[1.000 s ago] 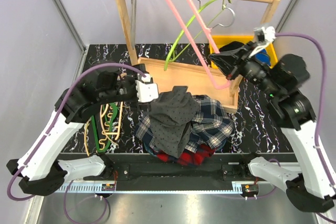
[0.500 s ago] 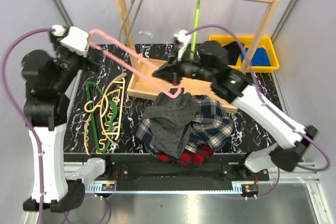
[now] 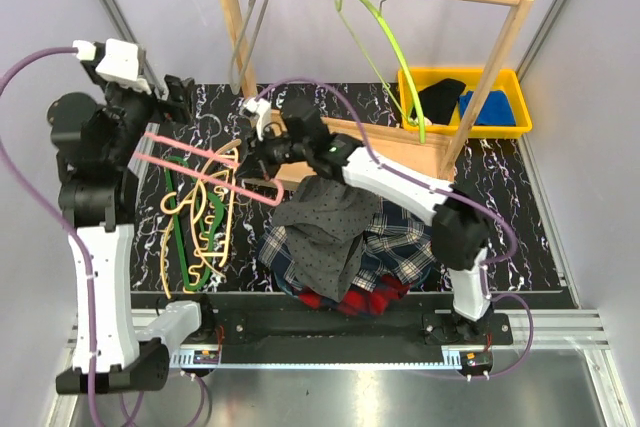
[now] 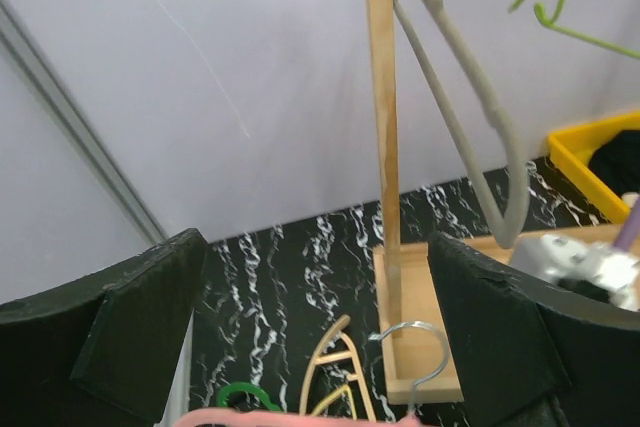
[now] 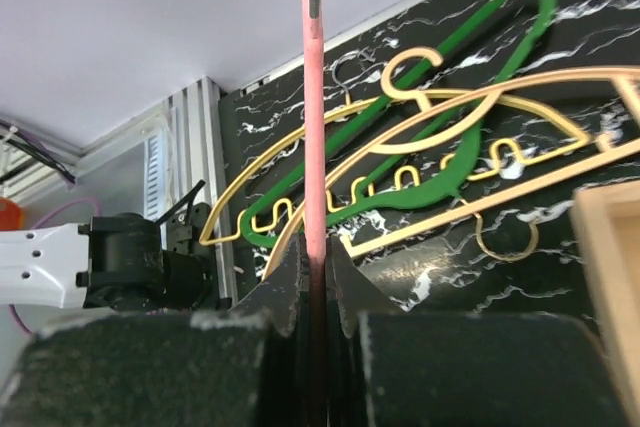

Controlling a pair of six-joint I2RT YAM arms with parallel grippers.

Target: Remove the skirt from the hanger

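**Pink hanger [image 3: 215, 169] comes down**

It now sits low over the other hangers [image 3: 200, 209] on the surface. Right jaws pinch it tight; left jaws gape wide, empty. The grey skirt [image 3: 325, 227] lies on the clothes pile [image 3: 405, 237]. Lower gently, then let go.

Table [image 3: 520, 237]: black marble, going by my feed
Left: green and gold hangers [image 3: 200, 212], lying flat
Front: clothes heap [image 3: 400, 237]
Back: wooden rack [image 3: 392, 143], yellow bin [image 3: 460, 74]

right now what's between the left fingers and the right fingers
The pink hanger spans it, clamped in the right fingers and reaching well below the open left fingers; a green hanger and yellow hangers lie on the table beneath. The top view shows this.
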